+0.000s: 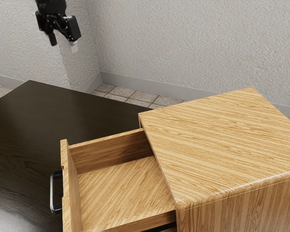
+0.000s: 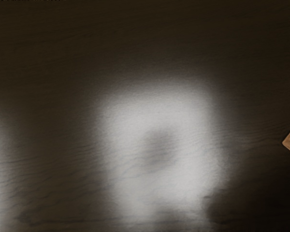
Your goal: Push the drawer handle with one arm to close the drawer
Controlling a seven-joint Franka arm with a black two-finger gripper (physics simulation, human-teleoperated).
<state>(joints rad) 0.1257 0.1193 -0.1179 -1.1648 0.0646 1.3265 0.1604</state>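
Open drawer, with the hand raised well apart from it.
The hand's fingers stand spread, up at the exterior view's far left; the drawer's handle is nearer, left of the wooden cabinet, by the dark worktop.

The cabinet and drawer are honey-tan with brown grain stripes; the table is blackish brown, faintly grained; the handle is black and silvery, the wall pale grey.
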